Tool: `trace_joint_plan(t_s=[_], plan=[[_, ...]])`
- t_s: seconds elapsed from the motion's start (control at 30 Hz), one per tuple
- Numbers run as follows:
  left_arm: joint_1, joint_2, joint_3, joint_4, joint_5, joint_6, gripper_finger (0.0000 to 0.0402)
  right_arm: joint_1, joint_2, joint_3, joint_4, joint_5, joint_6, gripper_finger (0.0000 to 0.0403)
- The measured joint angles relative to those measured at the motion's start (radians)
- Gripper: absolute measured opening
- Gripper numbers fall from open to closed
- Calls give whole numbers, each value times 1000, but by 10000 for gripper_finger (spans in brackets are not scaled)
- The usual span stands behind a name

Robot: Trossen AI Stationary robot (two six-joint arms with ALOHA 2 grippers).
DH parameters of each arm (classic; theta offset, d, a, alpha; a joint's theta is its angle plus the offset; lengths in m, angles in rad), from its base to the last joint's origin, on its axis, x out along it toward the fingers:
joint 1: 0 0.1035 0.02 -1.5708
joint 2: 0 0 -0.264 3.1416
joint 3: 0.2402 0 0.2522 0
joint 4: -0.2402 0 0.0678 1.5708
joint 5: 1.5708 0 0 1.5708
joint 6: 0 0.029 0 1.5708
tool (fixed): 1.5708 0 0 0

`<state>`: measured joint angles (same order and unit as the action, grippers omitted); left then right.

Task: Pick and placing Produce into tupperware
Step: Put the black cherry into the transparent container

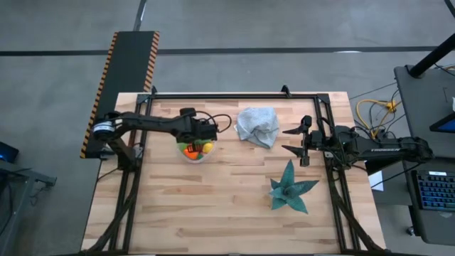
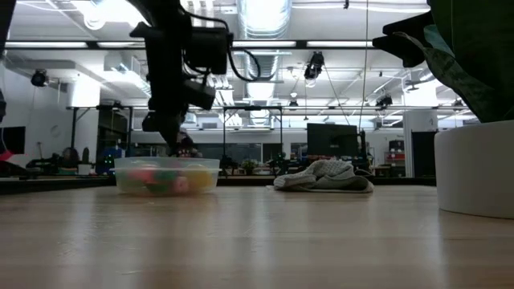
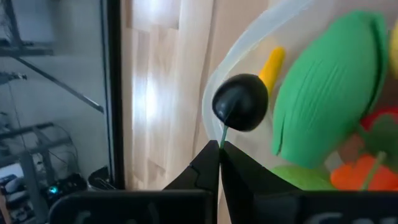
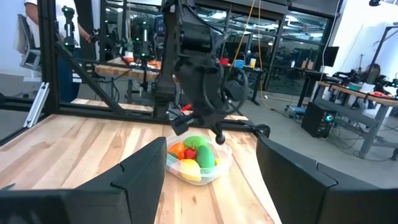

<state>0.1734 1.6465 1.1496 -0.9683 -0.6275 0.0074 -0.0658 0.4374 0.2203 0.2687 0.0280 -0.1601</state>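
Observation:
The clear tupperware [image 1: 197,151] stands left of the table's middle and holds green [image 3: 323,93], yellow [image 3: 272,62], orange [image 3: 357,174] and red [image 3: 380,119] toy produce. My left gripper [image 1: 210,135] stands right above its far right rim [image 3: 245,46], shut on a dark round piece [image 3: 240,102]. In the low view the left gripper [image 2: 166,132] points down over the tupperware [image 2: 166,175]. My right gripper [image 1: 294,140] waits open at the table's right side, level, facing the tupperware [image 4: 196,157]. My left gripper pinches the thin green stem [image 3: 222,133] of the dark round piece between its two fingertips [image 3: 208,160], coming from above and pointing down. The piece hangs below the fingers at the tupperware's rim. Whether it touches the rim or the produce, I cannot tell.
A crumpled grey-blue cloth [image 1: 257,124] lies between the two grippers, toward the far edge. The teal spiky leafy piece [image 1: 290,188] stands near the right gripper, on the near side, in a white pot [image 2: 474,168]. Bare wood lies along the near edge.

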Motion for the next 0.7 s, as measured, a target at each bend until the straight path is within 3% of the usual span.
trace_joint_plan(t_s=[0.47, 0.7], plan=[[19, 68, 0, 0, 48, 7, 0, 0, 0, 0, -2, 0, -5, 242], [21, 68, 1, -4, 140, 10, 12, 0, 0, 0, -2, 0, -6, 242]])
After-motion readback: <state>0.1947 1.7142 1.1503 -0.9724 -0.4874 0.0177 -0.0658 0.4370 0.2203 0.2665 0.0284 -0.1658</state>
